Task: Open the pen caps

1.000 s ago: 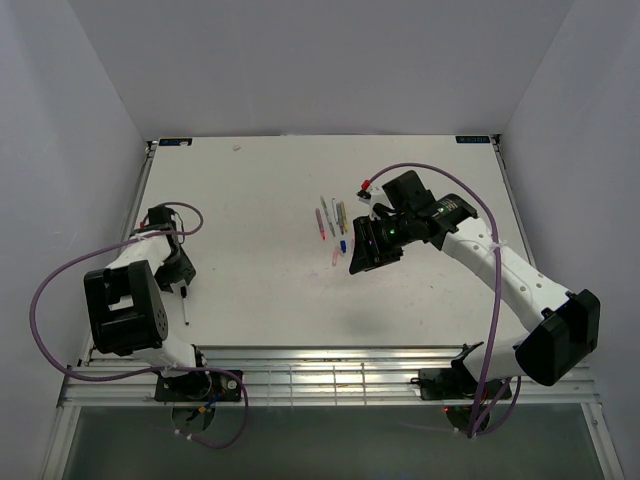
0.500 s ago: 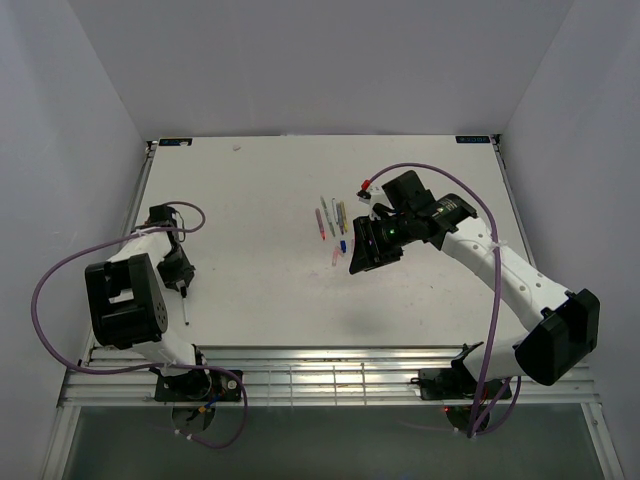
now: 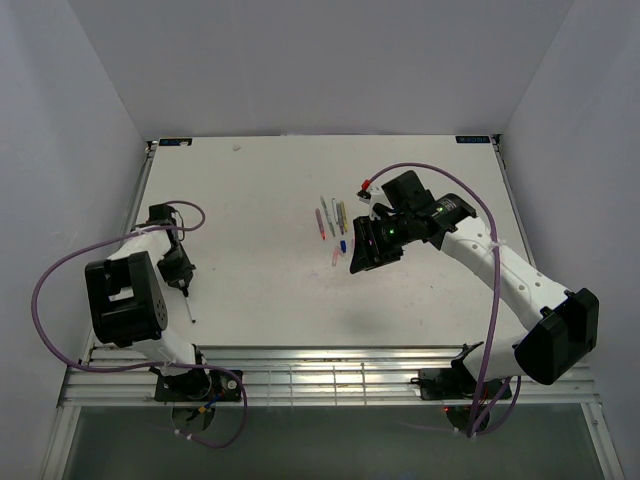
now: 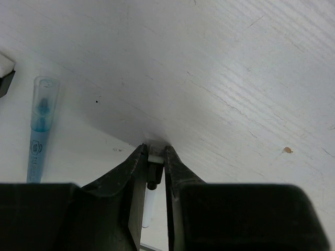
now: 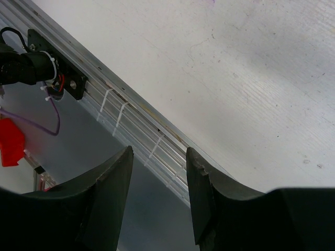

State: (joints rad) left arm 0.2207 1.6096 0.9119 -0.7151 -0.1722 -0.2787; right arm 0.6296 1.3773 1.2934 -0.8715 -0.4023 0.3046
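Note:
My left gripper is near the table's left edge, shut on the end of a white pen that trails toward the front. In the left wrist view the fingertips pinch the pen's white and dark end, with its barrel running back between them. A translucent blue tube, like a pen cap, lies on the table to their left. Several pens lie in a row mid-table, with a blue cap and a pink cap just in front. My right gripper hovers right of these, open and empty.
A slatted aluminium rail runs along the table's front edge and also shows in the right wrist view. Purple cables loop beside the left arm. A small black and white object lies at the left wrist view's edge.
My left gripper has shifted slightly with the white pen, and the pen's free end has swung a little to the right. The right arm has not moved.

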